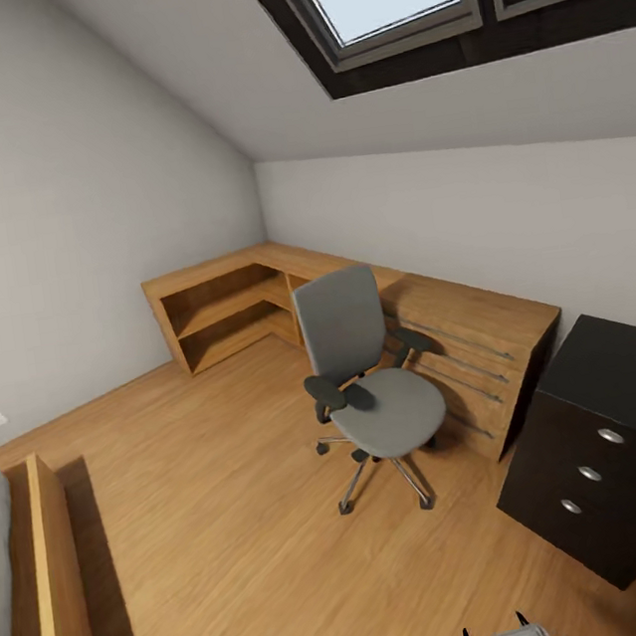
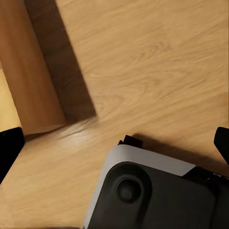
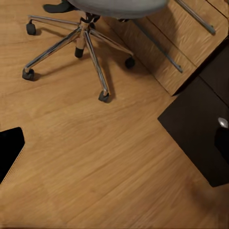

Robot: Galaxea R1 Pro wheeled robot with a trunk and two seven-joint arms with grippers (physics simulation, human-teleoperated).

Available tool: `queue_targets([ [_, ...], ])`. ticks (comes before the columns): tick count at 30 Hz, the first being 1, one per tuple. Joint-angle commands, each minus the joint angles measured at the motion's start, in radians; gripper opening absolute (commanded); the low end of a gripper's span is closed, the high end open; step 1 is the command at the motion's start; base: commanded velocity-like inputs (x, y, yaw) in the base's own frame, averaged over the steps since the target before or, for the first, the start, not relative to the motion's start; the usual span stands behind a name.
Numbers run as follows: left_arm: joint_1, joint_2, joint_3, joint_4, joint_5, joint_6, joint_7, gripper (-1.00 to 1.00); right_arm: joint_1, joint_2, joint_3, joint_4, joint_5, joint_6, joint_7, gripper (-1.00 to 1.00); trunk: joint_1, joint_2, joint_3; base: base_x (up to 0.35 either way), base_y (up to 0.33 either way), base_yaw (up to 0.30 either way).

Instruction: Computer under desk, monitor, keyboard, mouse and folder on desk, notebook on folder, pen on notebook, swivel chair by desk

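Note:
The swivel chair (image 1: 373, 391), grey with black armrests and a chrome star base, stands on the wood floor in front of the oak drawer chest, its seat bare. The desk (image 1: 597, 452), black with three silver knobs, is to the chair's right, a gap of floor between them. In the right wrist view my right gripper (image 3: 114, 148) hangs open over the floor between the chair's castors (image 3: 86, 38) and the desk's corner (image 3: 200, 119). My left gripper (image 2: 117, 140) is open above the floor beside my own base. The computer, monitor, keyboard, mouse, folder, notebook and pen are out of view.
An oak shelf unit (image 1: 222, 311) fills the far corner and joins the oak drawer chest (image 1: 484, 356) along the back wall. A wooden bed frame (image 1: 52, 584) runs along the left. Open floor lies between me and the chair. The ceiling slopes, with skylights above.

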Motion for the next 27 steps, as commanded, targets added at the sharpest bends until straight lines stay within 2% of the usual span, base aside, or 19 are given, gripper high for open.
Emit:
queue_targets([
  [1,0.000,0.000,-0.008,-0.002,0.006,-0.002,0.008,1.00,0.000,0.001,0.009,0.002,-0.004,-0.003,-0.005,1.00,0.000,-0.001,-0.001,0.000,0.000,0.279],
  [7,0.000,0.000,-0.008,-0.002,0.008,-0.002,0.008,1.00,0.002,0.000,0.009,0.002,-0.004,-0.004,-0.005,1.00,0.000,-0.001,-0.001,0.130,0.000,0.279],
  [19,0.000,-0.002,-0.009,0.000,0.007,0.000,0.008,1.00,0.002,-0.001,0.008,0.001,-0.005,-0.005,-0.006,1.00,0.000,-0.001,0.006,0.306,0.000,0.259],
  [27,0.000,-0.002,-0.009,0.000,0.007,0.000,0.008,1.00,0.002,-0.001,0.008,0.001,-0.005,-0.017,-0.006,1.00,0.000,-0.001,0.016,0.087,0.000,0.214],
])
